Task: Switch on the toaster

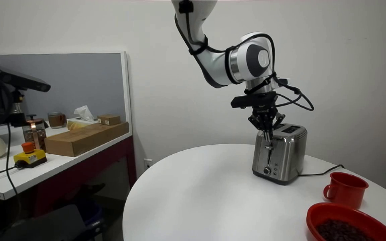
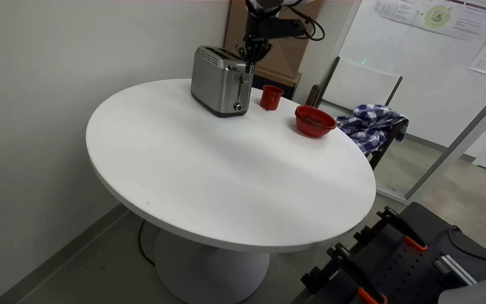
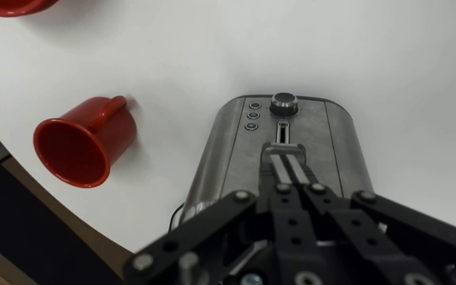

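Observation:
The toaster (image 1: 293,160) is a boxy brushed-steel body with a dark base, upright on the white table. It also shows in an exterior view (image 2: 213,80) and in the wrist view (image 3: 315,122). Its control end carries a lever (image 3: 283,149) high in a vertical slot, a round knob (image 3: 284,104) at the bottom and small buttons (image 3: 253,115). My gripper (image 3: 289,158) points down with its fingers together and nothing between them. The fingertips (image 1: 268,137) are right above or at the lever; whether they touch it I cannot tell. The fingers partly cover the lever.
A red mug (image 1: 346,191) stands beside the toaster, near the edge of the round white table (image 1: 193,201). A red bowl (image 2: 313,129) with dark contents stands beyond it. The toaster's black cord (image 1: 320,174) runs over the table. The wall is close behind the toaster.

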Controlling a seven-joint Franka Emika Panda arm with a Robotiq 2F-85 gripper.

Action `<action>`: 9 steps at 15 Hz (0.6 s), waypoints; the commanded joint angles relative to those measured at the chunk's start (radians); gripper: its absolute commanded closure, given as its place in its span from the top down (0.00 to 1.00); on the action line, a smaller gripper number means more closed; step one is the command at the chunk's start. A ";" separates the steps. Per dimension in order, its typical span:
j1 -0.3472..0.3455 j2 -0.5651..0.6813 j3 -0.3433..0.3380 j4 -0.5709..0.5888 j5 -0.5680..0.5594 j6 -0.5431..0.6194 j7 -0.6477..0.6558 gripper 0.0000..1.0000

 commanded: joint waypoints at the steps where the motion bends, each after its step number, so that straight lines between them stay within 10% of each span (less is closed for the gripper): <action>1: 0.011 0.060 -0.016 0.057 -0.005 0.038 -0.027 0.00; 9: 0.035 0.152 -0.044 0.082 -0.050 0.138 -0.042 0.00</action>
